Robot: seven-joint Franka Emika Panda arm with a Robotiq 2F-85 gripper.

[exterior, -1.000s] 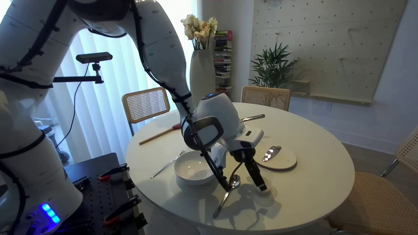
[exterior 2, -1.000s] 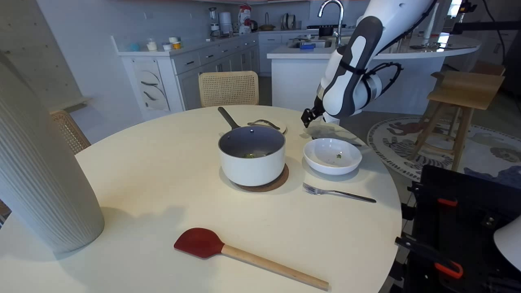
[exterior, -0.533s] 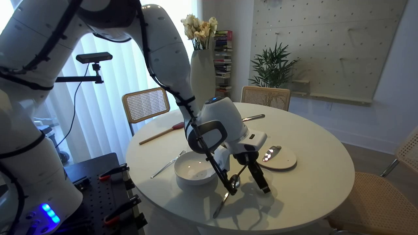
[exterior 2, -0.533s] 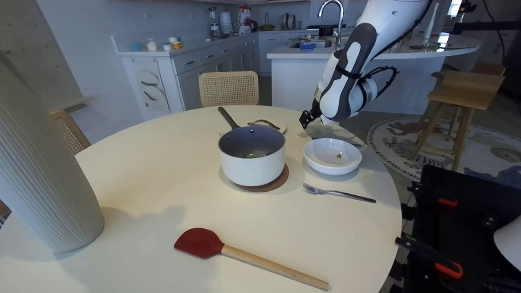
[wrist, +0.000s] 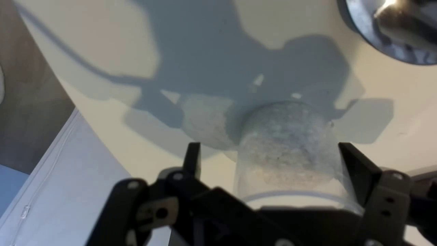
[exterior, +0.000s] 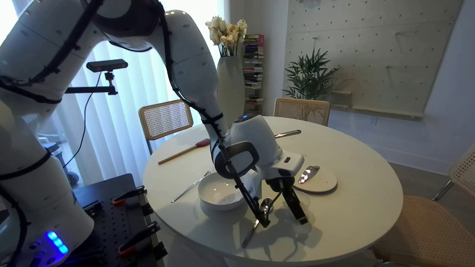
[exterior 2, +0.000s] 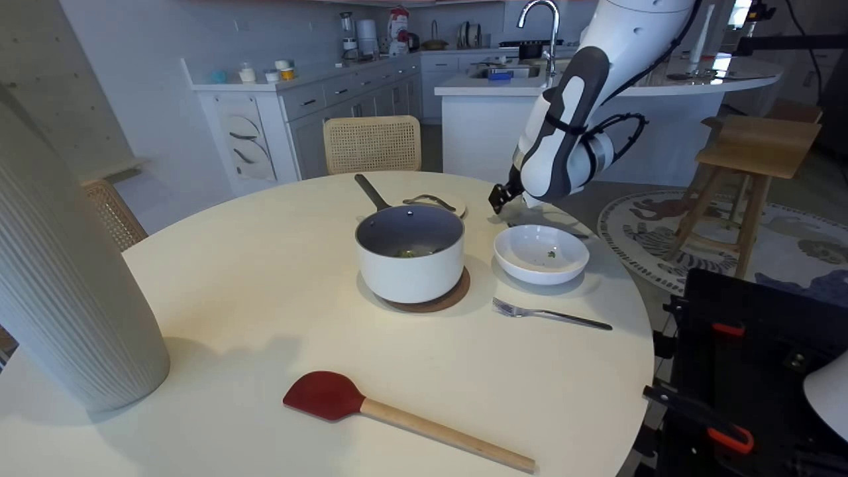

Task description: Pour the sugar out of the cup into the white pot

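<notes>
The cup (wrist: 290,171) is clear and see-through, with pale grainy stuff in it. It stands on the table and shows large in the wrist view. My gripper (wrist: 273,157) is open around it, with one finger on each side. A gap shows at the left finger; I cannot tell whether the right one touches. The gripper's black finger (exterior: 295,207) points down at the table in an exterior view. The white pot (exterior 2: 411,278), dark inside with some bits at the bottom, stands on a brown round mat. In an exterior view my arm hides most of it.
A wide white bowl (exterior 2: 540,255) stands between pot and arm. A spoon (exterior: 251,235) lies close beside the gripper. A fork (exterior 2: 556,317), red spatula (exterior 2: 324,395), flat pale disc with metal on it (exterior: 326,183) and tall vase (exterior 2: 79,318) also stand or lie here.
My gripper has moved lower and slightly outward, toward the table around the cup. In the last half second it has moved only a little. The pot and other things have not moved.
</notes>
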